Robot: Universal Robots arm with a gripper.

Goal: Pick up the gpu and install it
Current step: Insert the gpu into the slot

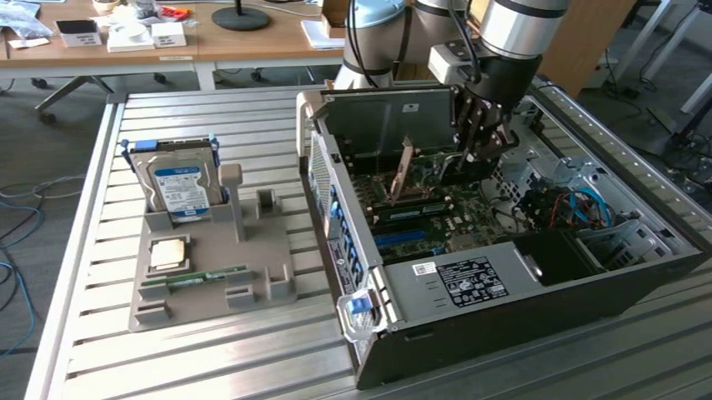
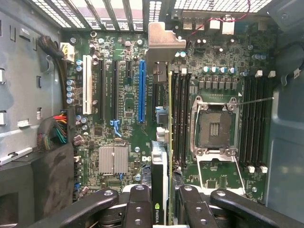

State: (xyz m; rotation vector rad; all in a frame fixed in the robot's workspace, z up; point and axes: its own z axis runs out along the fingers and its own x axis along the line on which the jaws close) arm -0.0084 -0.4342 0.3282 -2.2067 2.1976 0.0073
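So my end effector is down inside the open computer case, clamped on the graphics card. From the wrist view I see the card edge-on, hanging over the motherboard with its metal bracket toward the slotted rear wall. It looks to sit just beside the long blue slot, between that and the memory slots. Can't tell if it's touching the board. My take on seating it well: hold the card dead upright, match its bottom edge to the slot along the whole length, then press straight down with no twisting.
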